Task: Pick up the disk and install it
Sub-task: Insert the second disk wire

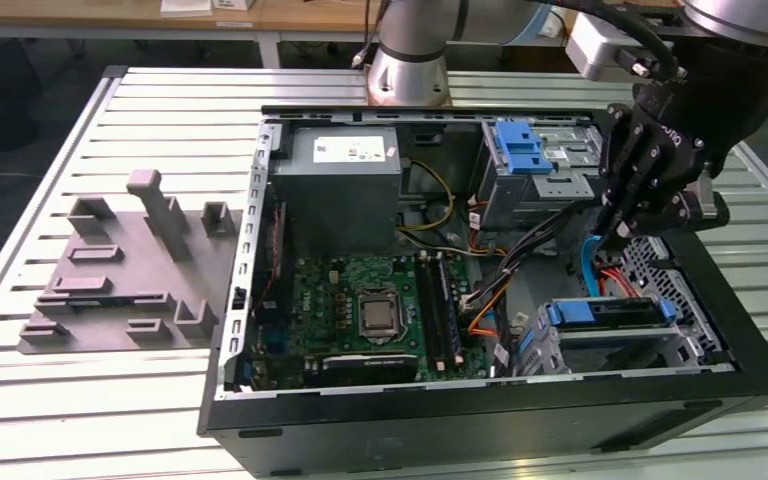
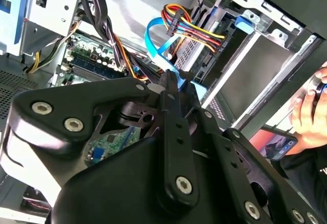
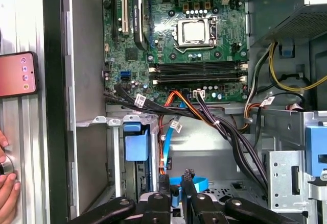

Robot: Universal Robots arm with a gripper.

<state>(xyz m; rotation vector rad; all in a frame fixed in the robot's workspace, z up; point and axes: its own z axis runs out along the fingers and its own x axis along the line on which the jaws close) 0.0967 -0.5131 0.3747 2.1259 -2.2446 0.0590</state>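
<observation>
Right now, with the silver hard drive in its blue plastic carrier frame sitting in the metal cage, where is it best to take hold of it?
Probably by the blue plastic carrier frame, the edge of the silver hard drive that faces the case's open side. Come straight in from that side: the metal cage walls cover its flanks.

Slatted metal table, wooden desk behind

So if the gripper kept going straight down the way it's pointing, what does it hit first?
Probably the blue flat cable looped just beyond the gripper fingertips, with the case's metal floor behind it; depth is hard to judge.
</observation>
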